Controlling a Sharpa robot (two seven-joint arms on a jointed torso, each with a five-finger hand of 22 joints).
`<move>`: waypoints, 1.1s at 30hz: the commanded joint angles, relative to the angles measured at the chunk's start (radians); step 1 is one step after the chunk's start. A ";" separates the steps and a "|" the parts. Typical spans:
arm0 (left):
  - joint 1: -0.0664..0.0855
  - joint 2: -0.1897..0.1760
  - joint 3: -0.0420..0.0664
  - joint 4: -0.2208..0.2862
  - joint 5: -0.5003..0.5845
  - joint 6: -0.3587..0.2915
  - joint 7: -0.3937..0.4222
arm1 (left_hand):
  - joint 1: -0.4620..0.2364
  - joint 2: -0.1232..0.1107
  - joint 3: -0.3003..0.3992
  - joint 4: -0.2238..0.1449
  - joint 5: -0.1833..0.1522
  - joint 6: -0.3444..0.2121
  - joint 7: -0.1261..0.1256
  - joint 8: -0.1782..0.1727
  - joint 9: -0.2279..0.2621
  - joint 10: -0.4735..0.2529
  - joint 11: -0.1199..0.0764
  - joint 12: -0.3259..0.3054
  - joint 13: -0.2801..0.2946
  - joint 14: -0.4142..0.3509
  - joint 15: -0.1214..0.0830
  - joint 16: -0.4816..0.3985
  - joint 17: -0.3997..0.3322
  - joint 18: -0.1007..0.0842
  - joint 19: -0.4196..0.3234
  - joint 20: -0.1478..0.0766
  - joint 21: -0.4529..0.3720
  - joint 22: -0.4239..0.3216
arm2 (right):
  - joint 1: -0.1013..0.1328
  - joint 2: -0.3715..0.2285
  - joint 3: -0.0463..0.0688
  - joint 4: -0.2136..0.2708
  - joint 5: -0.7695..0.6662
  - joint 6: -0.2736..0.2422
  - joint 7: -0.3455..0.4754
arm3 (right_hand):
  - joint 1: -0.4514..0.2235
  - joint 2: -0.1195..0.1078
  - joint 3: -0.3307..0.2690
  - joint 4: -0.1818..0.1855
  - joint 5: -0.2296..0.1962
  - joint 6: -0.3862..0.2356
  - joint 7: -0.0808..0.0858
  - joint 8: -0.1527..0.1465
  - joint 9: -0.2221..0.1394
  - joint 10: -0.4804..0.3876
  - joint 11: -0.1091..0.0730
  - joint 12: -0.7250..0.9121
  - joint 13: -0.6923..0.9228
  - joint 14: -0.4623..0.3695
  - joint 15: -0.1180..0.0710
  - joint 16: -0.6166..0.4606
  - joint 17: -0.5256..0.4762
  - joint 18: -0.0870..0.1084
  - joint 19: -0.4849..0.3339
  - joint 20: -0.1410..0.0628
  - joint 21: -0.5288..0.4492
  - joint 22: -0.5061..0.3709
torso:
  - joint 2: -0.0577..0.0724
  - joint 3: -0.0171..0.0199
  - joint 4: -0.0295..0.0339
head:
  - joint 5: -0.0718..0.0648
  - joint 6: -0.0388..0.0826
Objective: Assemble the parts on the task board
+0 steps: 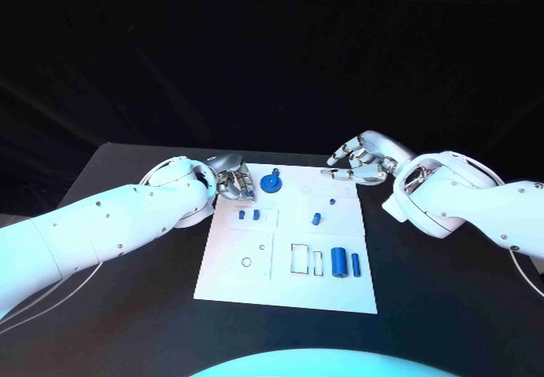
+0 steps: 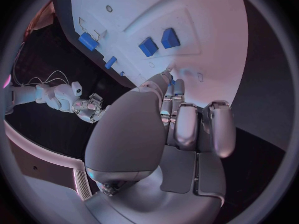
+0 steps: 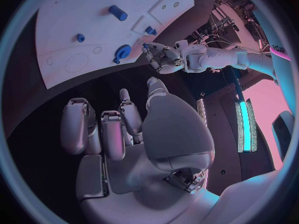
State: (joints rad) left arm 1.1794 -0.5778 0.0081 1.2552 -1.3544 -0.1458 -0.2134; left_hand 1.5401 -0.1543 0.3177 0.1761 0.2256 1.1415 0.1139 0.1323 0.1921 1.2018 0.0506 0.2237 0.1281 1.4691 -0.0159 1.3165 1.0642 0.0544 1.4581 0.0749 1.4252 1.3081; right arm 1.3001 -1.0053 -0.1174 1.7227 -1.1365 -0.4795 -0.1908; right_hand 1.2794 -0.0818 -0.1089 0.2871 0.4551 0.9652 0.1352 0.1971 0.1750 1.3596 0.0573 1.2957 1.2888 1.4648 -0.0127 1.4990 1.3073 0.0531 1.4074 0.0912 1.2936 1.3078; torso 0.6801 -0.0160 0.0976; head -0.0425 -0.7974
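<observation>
The task board lies in the middle of the surface, and we see blue parts on it. Our left hand rests at its far left corner beside a round blue part, fingers curled around a small blue part. Our right hand hovers off its far right corner, fingers apart.

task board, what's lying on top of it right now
On the white task board lie small blue parts: a round gear-like piece, two small blocks, a small peg and two cylinders. The left robot hand covers its far-left corner.
</observation>
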 commanded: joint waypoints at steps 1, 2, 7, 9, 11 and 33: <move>-0.002 0.006 -0.001 -0.003 0.007 0.022 0.004 | -0.013 0.000 0.007 0.001 0.005 0.006 0.001 0.001 0.001 0.008 0.000 -0.004 0.001 0.000 -0.007 -0.008 -0.004 -0.009 0.009 -0.003 0.004 0.114 | -0.001 0.000 0.000 0.001 -0.007 0.006 0.007 | -0.001 0.007 -0.006 0.001 0.004 0.001 -0.003 0.003 -0.001 0.003 -0.007 0.002 0.001 0.072 -0.007 -0.005 0.121 0.016 0.001 -0.002 -0.003 0.066 | 0.000 -0.0004 -0.0001 | -0.001 -0.001; -0.002 0.007 -0.001 -0.003 0.007 0.023 0.004 | -0.013 0.000 0.007 0.001 0.005 0.006 0.001 0.001 0.001 0.008 0.000 -0.004 0.001 0.000 -0.007 -0.008 -0.004 -0.009 0.009 -0.003 0.004 0.114 | -0.001 0.000 0.000 0.001 -0.007 0.006 0.007 | -0.001 0.007 -0.006 0.001 0.004 0.001 -0.003 0.003 -0.001 0.003 -0.007 0.002 0.001 0.072 -0.007 -0.005 0.121 0.016 0.001 -0.002 -0.003 0.066 | 0.000 -0.0006 0.0003 | -0.001 -0.001; -0.007 0.014 -0.004 -0.010 0.007 0.029 0.005 | -0.013 0.001 0.008 0.001 0.005 0.007 0.001 0.001 0.001 0.009 0.000 -0.005 0.001 0.000 -0.007 -0.008 -0.005 -0.010 0.010 -0.003 0.004 0.114 | -0.001 -0.001 0.000 0.002 -0.007 0.006 0.007 | -0.001 0.007 -0.006 0.001 0.004 0.001 -0.003 0.003 -0.001 0.003 -0.007 0.002 0.001 0.072 -0.007 -0.005 0.121 0.016 0.001 -0.002 -0.003 0.066 | -0.001 -0.0006 0.0005 | -0.003 -0.002; -0.009 0.015 -0.004 -0.012 0.007 0.030 0.005 | -0.013 0.001 0.008 0.000 0.005 0.007 0.001 0.001 0.001 0.009 0.000 -0.005 0.001 0.000 -0.007 -0.008 -0.005 -0.010 0.010 -0.003 0.005 0.115 | -0.001 -0.001 0.000 0.002 -0.007 0.006 0.007 | -0.001 0.007 -0.006 0.001 0.004 0.001 -0.003 0.003 -0.001 0.003 -0.007 0.002 0.001 0.072 -0.007 -0.005 0.121 0.016 0.001 -0.002 -0.003 0.066 | 0.000 -0.0008 0.0002 | -0.003 -0.003; -0.011 0.016 -0.004 -0.014 0.007 0.031 0.005 | -0.013 0.001 0.008 0.000 0.005 0.007 0.000 0.001 0.001 0.009 0.000 -0.005 0.001 0.000 -0.007 -0.008 -0.005 -0.010 0.010 -0.003 0.005 0.115 | -0.001 -0.001 0.000 0.002 -0.007 0.006 0.007 | -0.001 0.007 -0.006 0.001 0.004 0.001 -0.003 0.003 -0.001 0.003 -0.007 0.002 0.001 0.072 -0.007 -0.005 0.121 0.016 0.001 -0.002 -0.003 0.066 | 0.000 -0.0009 0.0006 | -0.004 -0.003; -0.013 0.027 -0.005 -0.037 -0.008 0.037 0.000 | -0.013 0.001 0.010 -0.001 0.005 0.009 0.000 0.001 0.000 0.011 -0.001 -0.006 0.002 -0.001 -0.008 -0.009 -0.007 -0.010 0.010 -0.003 0.005 0.115 | -0.001 -0.002 0.000 0.003 -0.007 0.006 0.008 | -0.001 0.007 -0.006 0.001 0.004 0.001 -0.003 0.003 -0.001 0.003 -0.007 0.002 0.001 0.072 -0.007 -0.005 0.121 0.016 0.001 -0.002 -0.003 0.066 | 0.000 -0.0003 0.0004 | -0.002 -0.005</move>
State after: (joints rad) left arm 1.1677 -0.5527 0.0039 1.2203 -1.3550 -0.1240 -0.2127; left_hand 1.5360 -0.1502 0.3204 0.1734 0.2255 1.1411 0.1137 0.1267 0.1926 1.2056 0.0468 0.2237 0.1289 1.4655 -0.0194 1.3123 1.0578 0.0543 1.4617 0.0714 1.4252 1.3078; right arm 1.3001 -1.0067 -0.1174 1.7242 -1.1365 -0.4795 -0.1900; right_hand 1.2794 -0.0818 -0.1089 0.2871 0.4551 0.9652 0.1352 0.1970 0.1750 1.3596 0.0574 1.2957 1.2886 1.4648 -0.0127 1.4990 1.3079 0.0531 1.4074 0.0912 1.2936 1.3074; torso 0.6795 -0.0165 0.0977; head -0.0439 -0.8018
